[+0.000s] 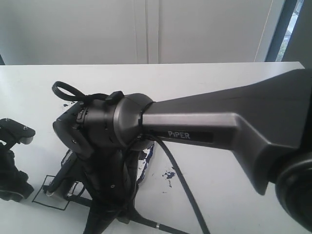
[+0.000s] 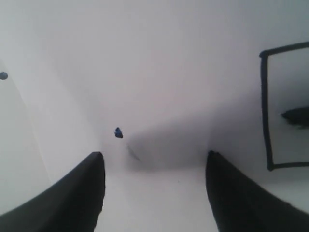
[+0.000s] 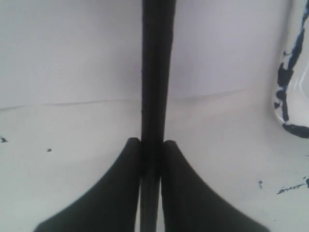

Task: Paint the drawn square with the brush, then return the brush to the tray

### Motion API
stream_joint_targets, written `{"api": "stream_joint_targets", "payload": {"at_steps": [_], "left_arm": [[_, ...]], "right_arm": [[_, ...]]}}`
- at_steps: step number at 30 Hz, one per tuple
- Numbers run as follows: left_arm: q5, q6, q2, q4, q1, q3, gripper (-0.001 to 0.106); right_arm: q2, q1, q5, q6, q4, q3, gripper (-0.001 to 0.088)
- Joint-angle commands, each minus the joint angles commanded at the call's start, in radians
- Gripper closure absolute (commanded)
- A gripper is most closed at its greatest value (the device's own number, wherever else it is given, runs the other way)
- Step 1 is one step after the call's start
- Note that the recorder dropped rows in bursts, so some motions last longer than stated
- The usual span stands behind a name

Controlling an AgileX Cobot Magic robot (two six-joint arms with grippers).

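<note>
The right claw (image 3: 150,145) is pinched narrow on the brush (image 3: 157,72), holding its black shaft. The brush looks light, stiff and slick, likely to swivel in a loose pinch, so a grip on the shaft, clear of the wet tip, suits best. Beyond it, the tray (image 3: 289,72) lies on the tabletop (image 3: 72,169). The left claw (image 2: 154,154) gapes wide and empty beside the drawn square (image 2: 285,82), where a dark tip shows inside.

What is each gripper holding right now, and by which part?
The right gripper clamps the brush on its thin black shaft, pinched between its jaws. The left gripper is open and holds nothing.
</note>
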Motion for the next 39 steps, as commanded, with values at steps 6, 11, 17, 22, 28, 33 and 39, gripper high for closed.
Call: {"api": "stream_joint_targets", "payload": {"at_steps": [6,11,17,22,28,33,39], "left_arm": [[0.0,0.0,0.0,0.0,0.0,0.0,0.039],[-0.002,0.0,0.0,0.0,0.0,0.0,0.039],[-0.002,0.0,0.0,0.0,0.0,0.0,0.039],[0.001,0.0,0.0,0.0,0.0,0.0,0.039],[0.026,0.0,0.0,0.013,0.0,0.0,0.038],[0.031,-0.038,-0.039,0.079,0.0,0.0,0.038],[0.029,-0.038,-0.118,0.1,0.002,0.0,0.038]], "right_arm": [[0.008,0.0,-0.003,0.031,-0.038,0.0,0.0868],[0.008,0.0,-0.031,0.093,-0.12,0.0,0.0868],[0.008,0.006,-0.03,0.094,-0.103,0.0,0.0868],[0.008,0.068,-0.004,0.052,-0.105,0.0,0.0868],[0.008,0.124,0.0,0.166,-0.397,0.0,0.0868],[0.008,0.17,0.0,0.187,-0.519,0.0,0.0868],[0.008,0.225,0.0,0.235,-0.664,0.004,0.0868]]}}
